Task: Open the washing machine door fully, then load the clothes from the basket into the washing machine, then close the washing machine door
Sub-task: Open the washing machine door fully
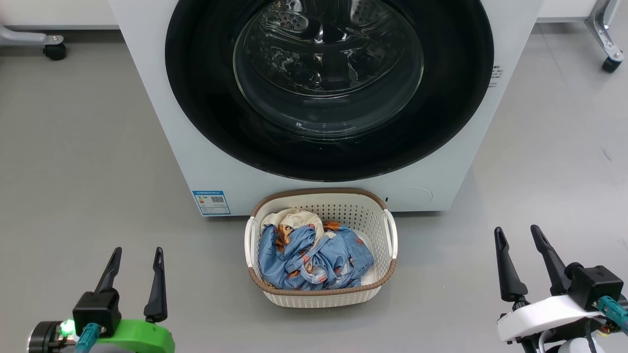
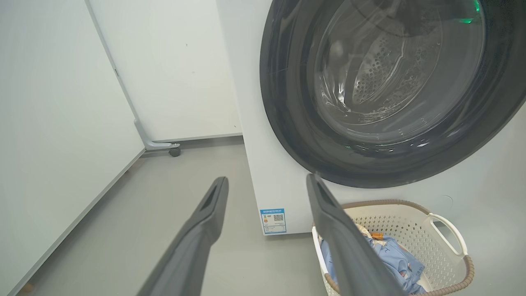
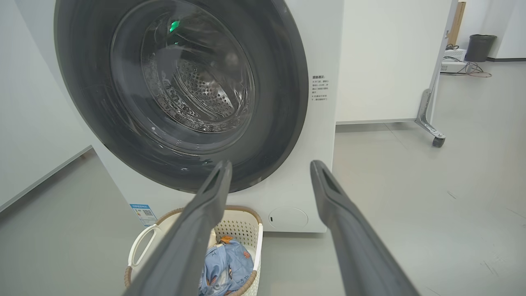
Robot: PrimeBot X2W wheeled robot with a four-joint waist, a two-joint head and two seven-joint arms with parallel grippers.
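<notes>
SHUT AND WAITING: The washing machine door (image 1: 328,88) stands closed, ahead of and between my two tools. Its glossy black rim is probably slick and the door stiff on its latch. I see no handle, so I would hook the rim's edge. Below it and nearer me, the basket (image 1: 319,192) holds the clothes (image 1: 309,255), soft and light to pinch. My left tool (image 1: 138,251) and right tool (image 1: 516,229) gape wide, empty. The right wrist view offers a printed notice (image 3: 318,88) beside the rim; the left wrist view, a partition's caster (image 2: 174,151).

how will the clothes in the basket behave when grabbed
The clothes lie crumpled in soft folds, so they will likely be floppy and trail when lifted. The blue and cream pieces look tangled, so one may drag the other. The thin perforated basket may shift too.
</notes>
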